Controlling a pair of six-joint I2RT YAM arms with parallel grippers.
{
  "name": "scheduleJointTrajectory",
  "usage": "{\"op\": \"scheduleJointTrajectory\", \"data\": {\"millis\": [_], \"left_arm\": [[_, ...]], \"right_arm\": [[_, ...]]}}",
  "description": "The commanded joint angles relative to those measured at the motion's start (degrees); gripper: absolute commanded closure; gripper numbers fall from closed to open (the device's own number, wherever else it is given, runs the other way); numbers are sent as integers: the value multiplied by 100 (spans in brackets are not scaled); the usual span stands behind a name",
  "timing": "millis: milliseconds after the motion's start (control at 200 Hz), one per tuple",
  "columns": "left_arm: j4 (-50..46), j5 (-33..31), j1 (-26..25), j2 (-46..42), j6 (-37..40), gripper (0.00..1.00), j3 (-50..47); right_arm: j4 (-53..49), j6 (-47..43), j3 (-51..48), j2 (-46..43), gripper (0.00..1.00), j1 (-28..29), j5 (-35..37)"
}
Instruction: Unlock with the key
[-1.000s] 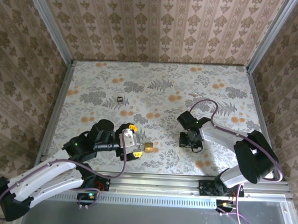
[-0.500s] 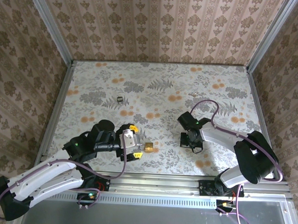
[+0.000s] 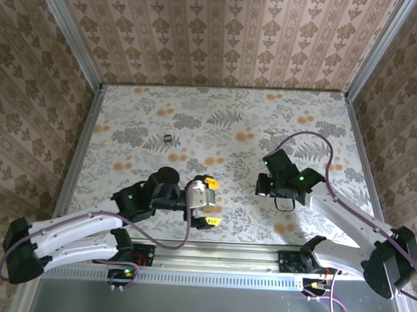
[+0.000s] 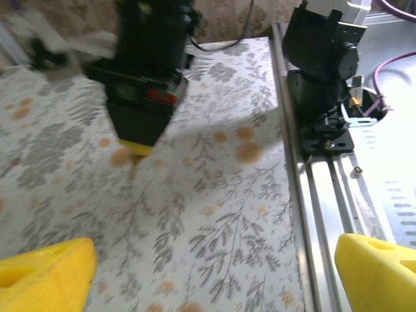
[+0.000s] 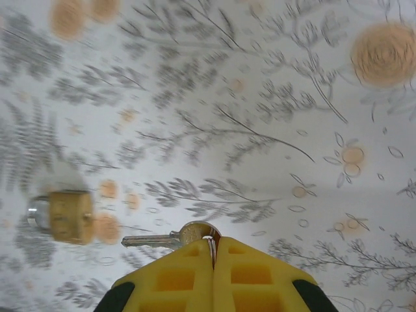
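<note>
Insp. note: R gripper clenched, yellow pads pressed together on the round head of the key. The blade sticks out free to one side and lies roughly level above the table. Judged reason: pinching the head only leaves the full blade clear for insertion and gives purchase for turning. The blade points toward the padlock, brass body w/ silver shackle on the far end. Key and padlock are near but apart, w/ bare floral surface between them. In the overhead view the R gripper sits right of centre, facing the L arm. L gripper is released, yellow tips spread wide. In the L wrist view there is nothing between the fingertips. Overhead, the padlock appears to sit between those spread fingers, but well below them. No contact w/ it. Judged reason: the L arm hovers well above the lock, yet to clamp or steady the body while the R feeds the key. Keyhole not visible, so alignment is unconfirmed. Small dark item on far side of table, too small to ID. Markings: reddish patch on the R gripper body, blurred and unreadable. No brand or text legible on lock, key or arms.
</note>
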Motion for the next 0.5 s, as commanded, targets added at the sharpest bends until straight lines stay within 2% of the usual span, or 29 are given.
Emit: {"op": "scheduleJointTrajectory", "data": {"millis": [0, 100, 195, 335, 495], "left_arm": [[895, 527, -25, 448, -214, 5, 282], [976, 973, 13, 939, -211, 5, 573], [910, 1583, 315, 1389, -443, 5, 883], [2138, 2904, 1095, 1885, -1594, 18, 753], [1973, 3339, 1174, 2383, -1594, 25, 1019]], "right_arm": [[-277, -13, 265, -281, 100, 43, -237], [-187, -13, 276, -537, 100, 117, -406], [-192, -66, 287, -706, 100, 256, -380], [-132, -114, 194, -954, 100, 411, -339], [-66, -172, 179, -1057, 100, 553, -371]]}}
